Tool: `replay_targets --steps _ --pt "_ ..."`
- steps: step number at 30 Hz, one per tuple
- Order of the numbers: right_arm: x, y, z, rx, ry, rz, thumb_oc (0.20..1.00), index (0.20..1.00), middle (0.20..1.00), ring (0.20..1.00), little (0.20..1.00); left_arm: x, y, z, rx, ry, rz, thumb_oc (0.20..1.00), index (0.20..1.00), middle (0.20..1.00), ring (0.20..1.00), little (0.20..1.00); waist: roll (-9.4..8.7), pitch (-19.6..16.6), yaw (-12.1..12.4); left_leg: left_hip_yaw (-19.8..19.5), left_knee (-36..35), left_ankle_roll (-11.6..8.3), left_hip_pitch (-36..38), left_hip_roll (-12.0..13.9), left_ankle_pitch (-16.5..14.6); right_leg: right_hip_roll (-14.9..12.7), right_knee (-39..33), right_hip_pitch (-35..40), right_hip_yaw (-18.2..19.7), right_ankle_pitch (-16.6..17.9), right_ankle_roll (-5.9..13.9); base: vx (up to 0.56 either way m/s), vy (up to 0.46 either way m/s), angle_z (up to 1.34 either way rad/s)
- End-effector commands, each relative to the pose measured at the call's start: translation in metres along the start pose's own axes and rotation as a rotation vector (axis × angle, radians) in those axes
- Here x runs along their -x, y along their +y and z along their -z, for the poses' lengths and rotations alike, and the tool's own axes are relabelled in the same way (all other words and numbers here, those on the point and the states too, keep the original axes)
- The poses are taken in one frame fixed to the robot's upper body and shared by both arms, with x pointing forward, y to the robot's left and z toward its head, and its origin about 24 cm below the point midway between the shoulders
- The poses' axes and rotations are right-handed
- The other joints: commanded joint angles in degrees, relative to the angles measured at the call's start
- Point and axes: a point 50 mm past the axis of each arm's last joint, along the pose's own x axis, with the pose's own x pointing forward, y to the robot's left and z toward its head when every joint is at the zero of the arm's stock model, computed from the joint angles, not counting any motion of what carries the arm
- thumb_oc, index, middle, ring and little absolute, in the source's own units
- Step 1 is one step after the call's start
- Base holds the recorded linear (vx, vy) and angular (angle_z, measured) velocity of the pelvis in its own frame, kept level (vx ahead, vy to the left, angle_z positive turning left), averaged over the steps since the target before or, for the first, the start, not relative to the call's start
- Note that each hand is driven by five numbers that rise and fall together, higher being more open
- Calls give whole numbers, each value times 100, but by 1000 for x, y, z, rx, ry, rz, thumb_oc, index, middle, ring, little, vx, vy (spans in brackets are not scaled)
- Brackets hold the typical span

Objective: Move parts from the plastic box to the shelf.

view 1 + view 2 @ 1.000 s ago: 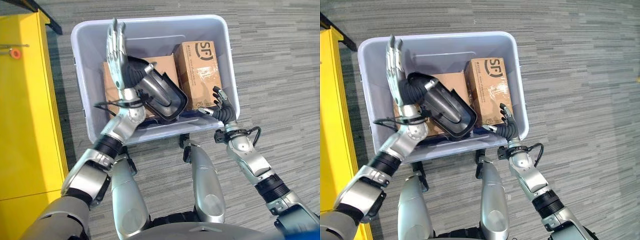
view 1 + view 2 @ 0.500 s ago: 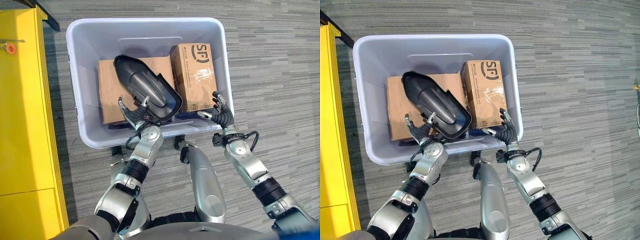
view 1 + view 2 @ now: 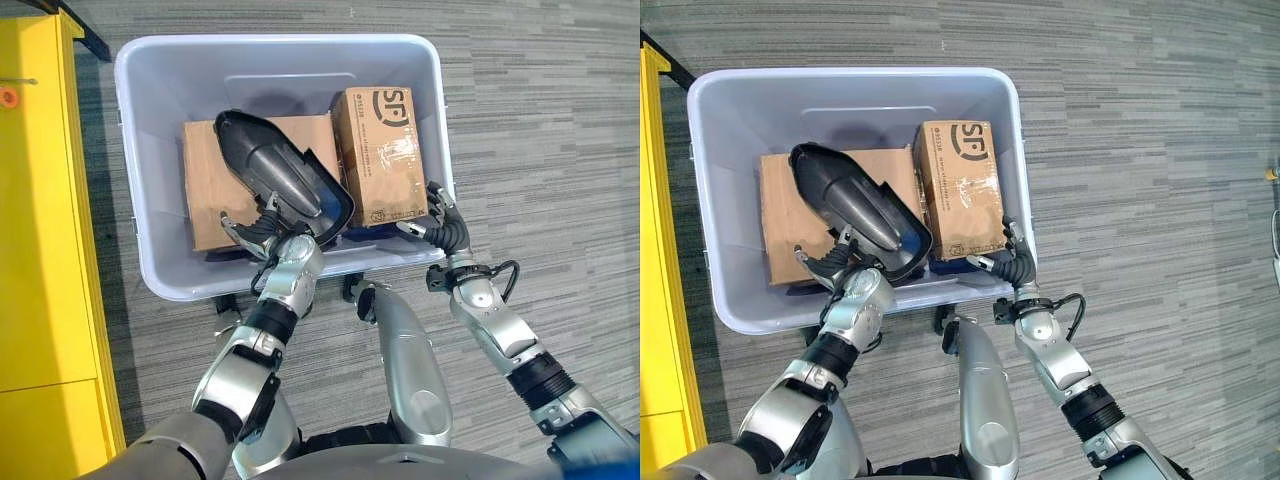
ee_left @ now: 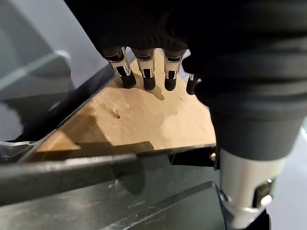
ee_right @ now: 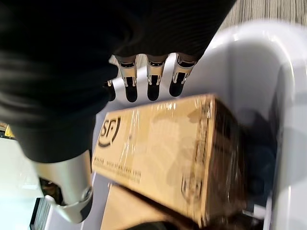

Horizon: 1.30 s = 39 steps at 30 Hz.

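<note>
A pale grey plastic box (image 3: 132, 200) stands on the floor in front of me. Inside it a black moulded part (image 3: 275, 175) lies slanted across a flat cardboard box (image 3: 203, 190). An upright cardboard box (image 3: 378, 150) wrapped in film stands to its right. My left hand (image 3: 262, 228) is open just inside the near wall, at the black part's near end, with its fingertips (image 4: 144, 81) over the flat cardboard (image 4: 139, 120). My right hand (image 3: 445, 228) is open at the near right corner, fingers (image 5: 151, 79) stretched towards the upright box (image 5: 163, 143).
A yellow shelf unit (image 3: 40, 250) runs along the left side, close to the plastic box. Something dark blue (image 3: 355, 232) lies on the box's floor under the upright carton. Grey striped carpet (image 3: 550, 120) stretches to the right.
My left hand has come down from high over the box to the near wall by the black part. The right hand has hardly moved. The camera has shifted a little.
</note>
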Motion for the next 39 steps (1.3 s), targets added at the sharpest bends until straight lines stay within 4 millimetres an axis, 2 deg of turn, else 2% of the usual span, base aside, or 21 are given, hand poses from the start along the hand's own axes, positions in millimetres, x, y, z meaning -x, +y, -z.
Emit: replay_targets --steps 1,7,11,13,16,23,27,30,33,39 --pt "-6 5 -25 -66 -88 -9 1000 1000 1000 1000 1000 13 -13 16 -70 105 147 1000 1000 1000 1000 1000 -343 -36 -106 578 539 -89 -403 -13 -81 154 41 239 -45 -118 284 6 12 -3" --pt "-8 4 -27 -56 -87 -6 1000 1000 1000 1000 1000 16 -18 17 -95 117 148 1000 1000 1000 1000 1000 -324 -36 -177 603 618 -88 -508 -26 -109 156 151 73 17 -147 279 10 3 -4" --pt "-9 4 -29 -55 -87 -5 1000 1000 1000 1000 1000 17 -19 25 18 298 153 1000 1000 1000 1000 1000 -324 -36 -214 604 647 -86 -556 -34 -131 159 184 0 46 -164 282 12 -5 -5" --pt "-9 5 -29 -56 -88 -5 1000 1000 1000 1000 1000 17 -19 27 21 313 159 1000 1000 1000 1000 1000 -322 -36 -221 605 649 -94 -564 -34 -128 169 183 -10 53 -170 284 4 -2 -2" --pt "-10 5 -32 -50 -95 -12 1000 1000 1000 1000 1000 18 -21 30 -213 195 202 1000 1000 1000 1000 1000 -304 -36 -285 659 608 -96 -649 -38 -95 139 214 -161 86 -155 296 0 0 0" --pt "-12 6 -37 -39 -102 -15 1000 1000 1000 1000 1000 9 -14 43 -366 208 209 1000 1000 1000 1000 1000 -278 -36 -359 689 619 -123 -730 -51 -69 144 234 -303 156 -165 281 -3 3 -1" --pt "-12 1 -38 -30 -107 -7 1000 1000 1000 1000 1000 5 -12 51 -618 123 310 1000 1000 1000 1000 1000 -267 -36 -406 727 607 -117 -779 -57 -49 136 218 -387 180 -121 284 -17 6 -5" --pt "-13 -3 -42 -17 -116 -10 1000 1000 1000 1000 1000 -7 -8 50 -904 -75 369 1000 1000 1000 1000 1000 -253 -36 -470 778 582 -109 -786 -72 -24 139 252 -474 225 -116 271 -8 63 -11" --pt "-14 -8 -45 7 -123 -17 1000 1000 1000 1000 1000 -12 3 59 -918 -13 355 1000 1000 1000 1000 1000 -183 -36 -508 838 517 -101 -738 -118 10 115 306 -542 286 -144 262 7 89 -6" --pt "-14 -10 -46 16 -132 -12 1000 1000 1000 1000 1000 -14 10 71 -1002 25 420 1000 1000 1000 1000 1000 -130 -36 -515 854 489 -86 -787 -142 -8 74 337 -636 288 -157 247 0 8 -1"
